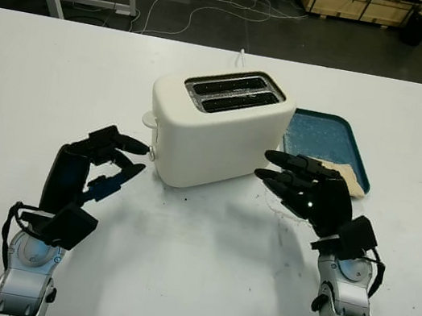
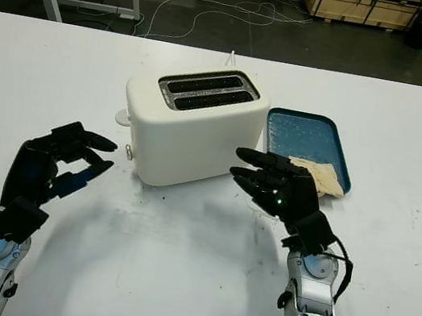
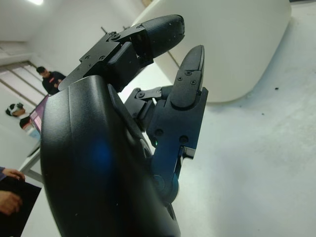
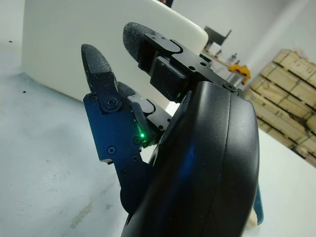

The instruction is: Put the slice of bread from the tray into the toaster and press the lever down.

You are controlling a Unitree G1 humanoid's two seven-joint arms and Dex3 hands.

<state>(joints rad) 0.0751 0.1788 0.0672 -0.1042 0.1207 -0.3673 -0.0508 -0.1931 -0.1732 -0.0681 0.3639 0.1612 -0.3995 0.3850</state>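
The bread slice (image 2: pixel 316 176) lies untouched at the near end of the blue tray (image 2: pixel 305 132), beside the toaster (image 2: pixel 188 125) on the white counter (image 2: pixel 175 266); both hands, left hand (image 2: pixel 55 163) and right hand (image 2: pixel 279 188), hover empty, fingers loosely extended, flanking the toaster, apparently poised to begin

A white tabletop (image 1: pixel 37 78) is carrying a cream toaster (image 1: pixel 216 130) and, just beside it, a blue tray (image 1: pixel 325 137).
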